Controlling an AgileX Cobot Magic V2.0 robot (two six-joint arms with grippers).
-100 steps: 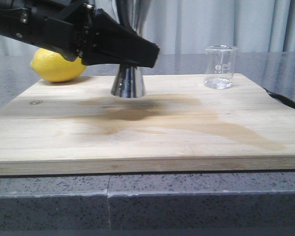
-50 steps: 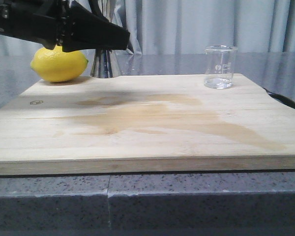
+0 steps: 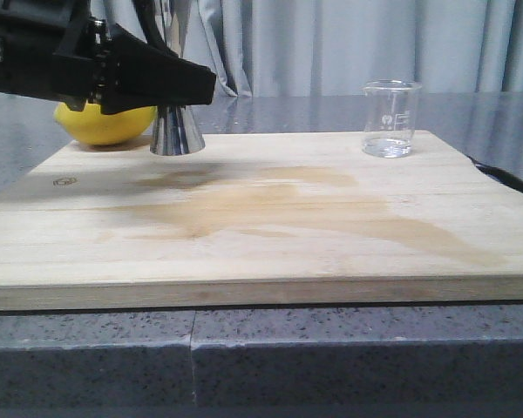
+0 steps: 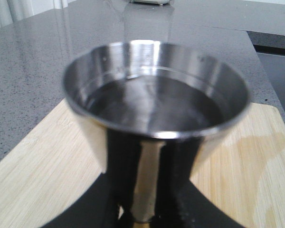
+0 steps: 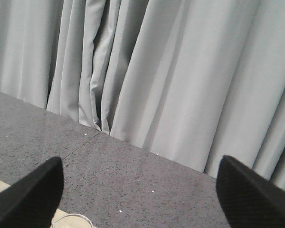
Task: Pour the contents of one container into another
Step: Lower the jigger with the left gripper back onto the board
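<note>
Left gripper (image 3: pixel 170 87) pinching steel jigger (image 3: pixel 176 131) at waist, upper left over bamboo board (image 3: pixel 261 218); rigid, slick, seemingly liquid-filled. Glass beaker (image 3: pixel 390 118) upper right: fragile. Right gripper (image 5: pixel 137 190) spread.

A: What does the left tool (image 3: pixel 170 83) look like?
B: Matte black all over, with angular, wedge-shaped fingers (image 3: pixel 187 84) tapering toward the tips, and blocky black housing behind at the upper left.
A: And the right tool (image 5: pixel 140 192)?
B: Two black fingertips (image 5: pixel 249 192) with a fine cross-hatched grip texture, at the lower corners.
</note>
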